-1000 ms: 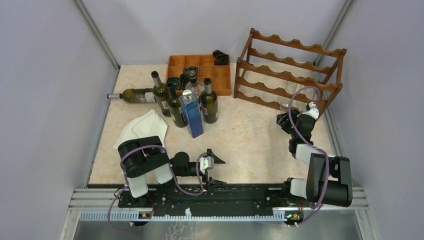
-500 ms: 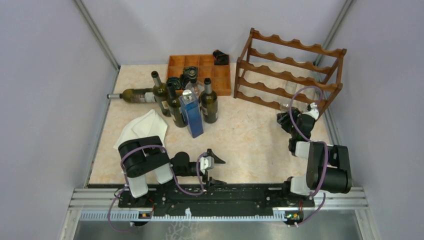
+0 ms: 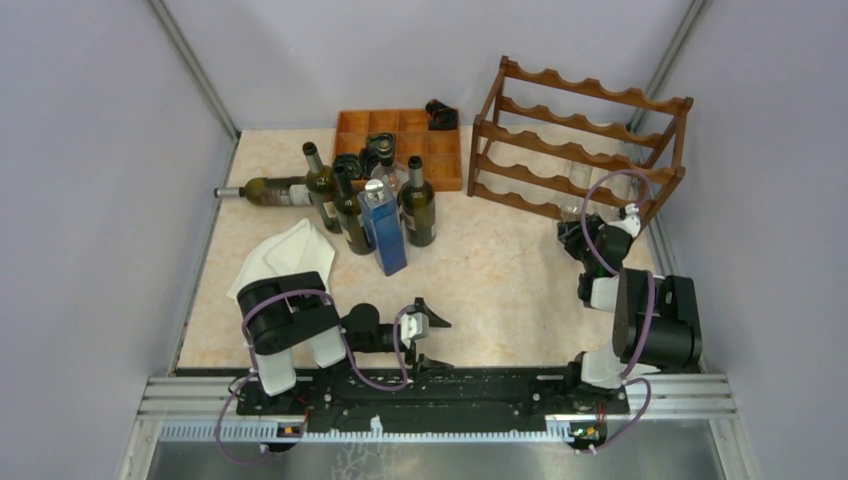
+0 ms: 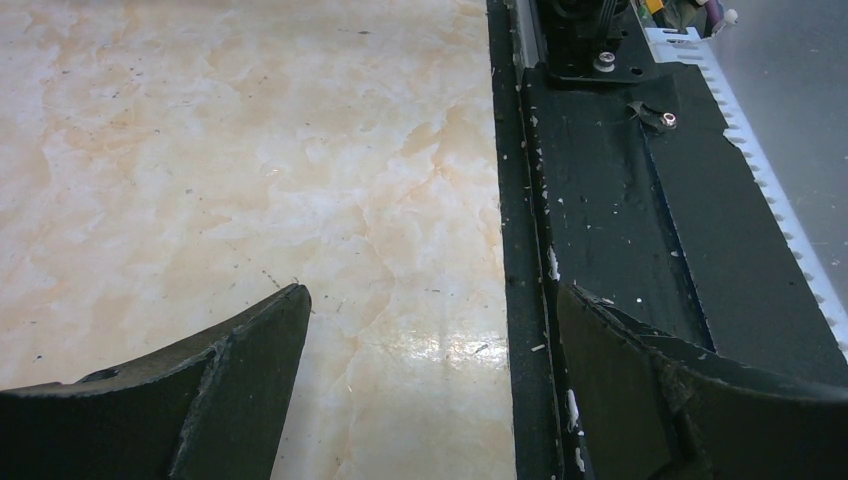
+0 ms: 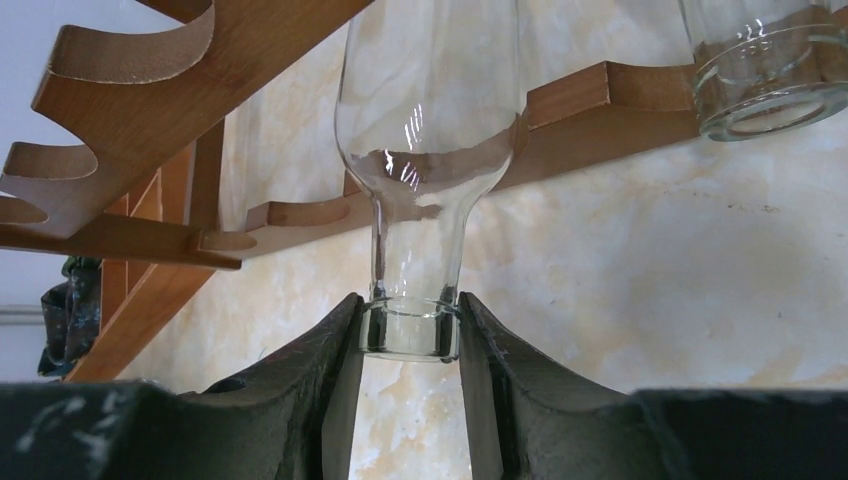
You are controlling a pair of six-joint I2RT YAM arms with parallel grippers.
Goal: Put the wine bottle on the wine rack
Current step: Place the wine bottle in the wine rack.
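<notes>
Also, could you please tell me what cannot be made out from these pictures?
- Right wrist view: the clear bottle runs off the top edge, so its seat on the wine rack is unseen; the right gripper grips its lip.
- Right wrist view: a second clear bottle is cut off at the top right.
- Top view: dark items in the tray are too small, partly behind dark bottles.
- Top view: the clear bottle, being see-through, hardly shows.

My right claw (image 5: 410, 328) narrowed until its fingers pressed both sides of the lip of the clear wine bottle (image 5: 428, 130) at the wine rack (image 5: 150, 110), while my right hand barely moved.
</notes>
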